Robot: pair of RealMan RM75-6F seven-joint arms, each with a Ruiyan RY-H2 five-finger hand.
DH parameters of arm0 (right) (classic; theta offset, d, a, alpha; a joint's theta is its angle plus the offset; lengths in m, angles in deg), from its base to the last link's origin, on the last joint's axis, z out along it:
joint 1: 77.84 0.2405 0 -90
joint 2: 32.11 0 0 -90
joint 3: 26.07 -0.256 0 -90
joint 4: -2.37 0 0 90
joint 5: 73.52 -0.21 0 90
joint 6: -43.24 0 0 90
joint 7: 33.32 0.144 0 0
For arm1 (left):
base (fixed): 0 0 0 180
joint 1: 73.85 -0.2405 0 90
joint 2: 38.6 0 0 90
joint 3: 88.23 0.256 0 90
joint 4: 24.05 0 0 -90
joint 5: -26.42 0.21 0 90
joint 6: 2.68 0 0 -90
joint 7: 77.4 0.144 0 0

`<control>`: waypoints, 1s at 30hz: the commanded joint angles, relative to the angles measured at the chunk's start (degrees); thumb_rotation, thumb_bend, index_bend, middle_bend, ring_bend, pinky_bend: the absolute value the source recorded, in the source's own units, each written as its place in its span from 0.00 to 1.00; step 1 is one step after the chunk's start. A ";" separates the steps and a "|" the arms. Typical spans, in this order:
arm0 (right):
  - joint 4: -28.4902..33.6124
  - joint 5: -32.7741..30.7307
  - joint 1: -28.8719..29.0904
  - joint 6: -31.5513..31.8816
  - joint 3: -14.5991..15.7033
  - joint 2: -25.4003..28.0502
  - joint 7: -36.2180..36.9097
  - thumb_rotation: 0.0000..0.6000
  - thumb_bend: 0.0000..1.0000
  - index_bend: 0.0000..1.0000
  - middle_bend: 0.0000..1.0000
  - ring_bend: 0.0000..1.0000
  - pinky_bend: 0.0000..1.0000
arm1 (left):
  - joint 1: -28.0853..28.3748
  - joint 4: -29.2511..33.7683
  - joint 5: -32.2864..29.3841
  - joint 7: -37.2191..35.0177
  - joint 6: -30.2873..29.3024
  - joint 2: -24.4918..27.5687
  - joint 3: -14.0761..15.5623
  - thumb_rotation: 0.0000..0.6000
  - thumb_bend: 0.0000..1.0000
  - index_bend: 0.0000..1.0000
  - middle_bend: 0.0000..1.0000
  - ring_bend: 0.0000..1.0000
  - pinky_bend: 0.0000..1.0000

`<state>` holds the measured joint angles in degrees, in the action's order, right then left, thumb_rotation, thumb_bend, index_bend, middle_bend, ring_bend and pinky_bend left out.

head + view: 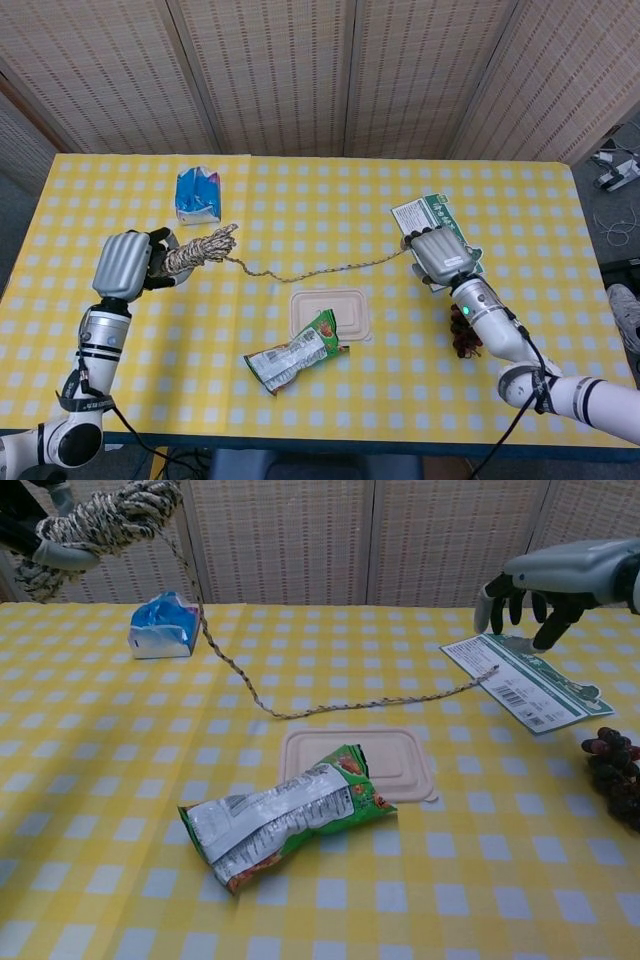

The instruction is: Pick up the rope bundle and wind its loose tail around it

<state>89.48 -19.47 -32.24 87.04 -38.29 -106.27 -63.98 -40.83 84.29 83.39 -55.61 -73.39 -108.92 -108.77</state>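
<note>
My left hand (127, 264) grips the beige-and-brown rope bundle (198, 247) and holds it well above the table; in the chest view the rope bundle (108, 518) shows at the top left, in my left hand (40, 530). Its loose tail (320, 268) hangs down and trails right across the cloth, ending by the green-and-white card; the loose tail (330, 708) lies slack in the chest view too. My right hand (443, 255) hovers over the tail's far end with fingers apart and pointing down, holding nothing; the right hand (555, 580) is above the card.
A blue tissue pack (197, 193) lies behind the bundle. A beige lidded tray (331, 313) and a green snack bag (296, 352) sit mid-table. The green-and-white card (527, 686) and dark grapes (614, 770) are at the right, on the yellow checked table (560, 390).
</note>
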 commanded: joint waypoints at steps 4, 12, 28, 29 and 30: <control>-8.68 -4.88 5.33 -1.90 2.42 -8.14 -5.53 1.00 0.40 0.34 0.34 0.26 0.35 | -0.05 0.54 -0.20 0.13 -0.71 0.46 0.71 0.89 0.27 0.79 0.90 0.69 0.48; -17.75 -6.12 8.66 -2.17 3.59 -15.67 -6.68 1.00 0.40 0.34 0.28 0.13 0.18 | 0.03 1.31 -0.31 0.54 -1.66 0.78 1.57 0.89 0.27 0.79 0.90 0.69 0.48; -32.65 -1.56 8.90 0.64 1.98 -27.44 1.57 1.00 0.26 0.45 0.17 0.00 0.00 | 0.63 0.85 -0.99 0.50 -1.89 0.38 2.80 0.89 0.27 0.79 0.90 0.69 0.48; -33.65 -1.28 8.91 0.40 1.84 -28.06 2.20 1.00 0.26 0.46 0.17 0.00 0.00 | 0.64 0.79 -1.04 0.44 -1.95 0.38 2.83 0.89 0.27 0.79 0.90 0.69 0.48; -34.36 -1.16 8.95 0.14 1.76 -28.46 2.51 1.00 0.26 0.46 0.17 0.00 0.00 | 0.65 0.73 -1.07 0.41 -1.96 0.39 2.87 0.89 0.27 0.79 0.90 0.69 0.48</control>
<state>56.54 -21.32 -23.32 87.32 -36.21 -133.60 -62.49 -40.19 85.02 82.32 -55.19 -75.35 -108.53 -105.90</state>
